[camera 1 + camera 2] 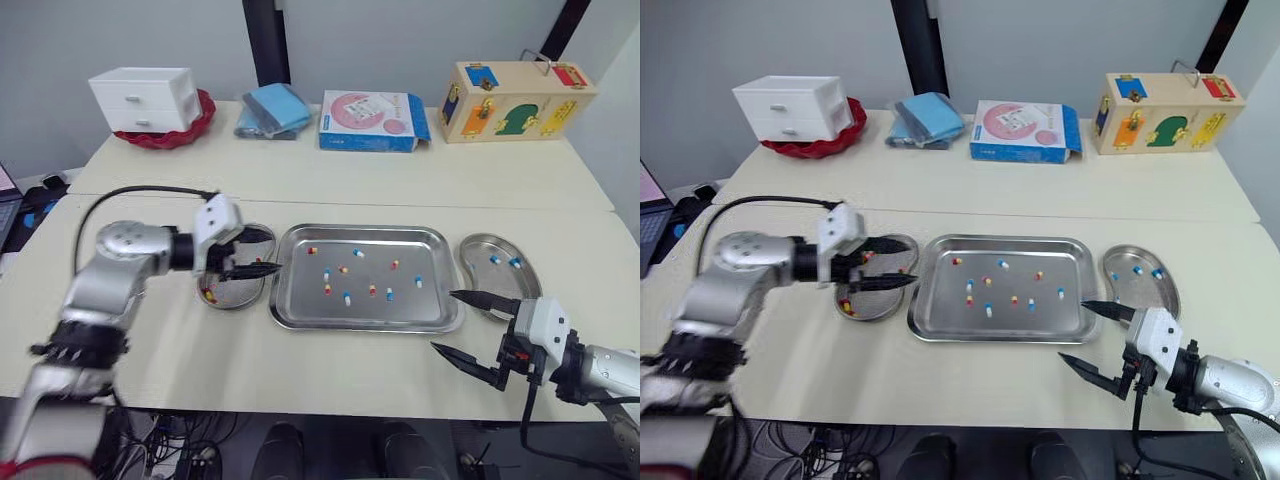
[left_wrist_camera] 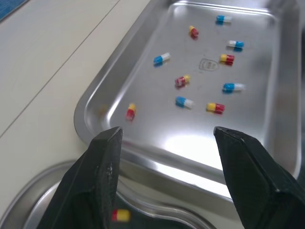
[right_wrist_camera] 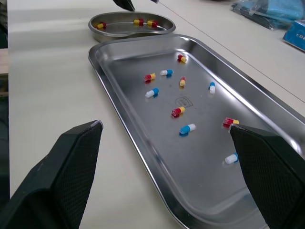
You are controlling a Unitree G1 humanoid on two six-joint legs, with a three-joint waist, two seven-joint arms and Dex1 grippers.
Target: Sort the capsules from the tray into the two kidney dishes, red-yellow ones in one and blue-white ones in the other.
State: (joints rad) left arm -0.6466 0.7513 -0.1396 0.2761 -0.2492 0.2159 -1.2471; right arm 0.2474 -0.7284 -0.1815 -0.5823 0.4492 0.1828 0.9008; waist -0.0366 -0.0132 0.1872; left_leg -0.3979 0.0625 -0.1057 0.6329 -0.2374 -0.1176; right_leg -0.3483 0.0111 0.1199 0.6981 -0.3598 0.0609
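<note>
On the pale bench, left claw is hovering spread over its dish, a red-yellow capsule lying just ahead in the tray; right claw, also spread, is sitting farther off.

Cream tables against a pale grey wall, two black posts

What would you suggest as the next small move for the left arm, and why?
I would probably swing the left gripper, jaws open and empty over the left steel kidney dish, to the nearest red-yellow capsule at the left end of the rectangular steel tray; that dish already holds red-yellow capsules.
</note>
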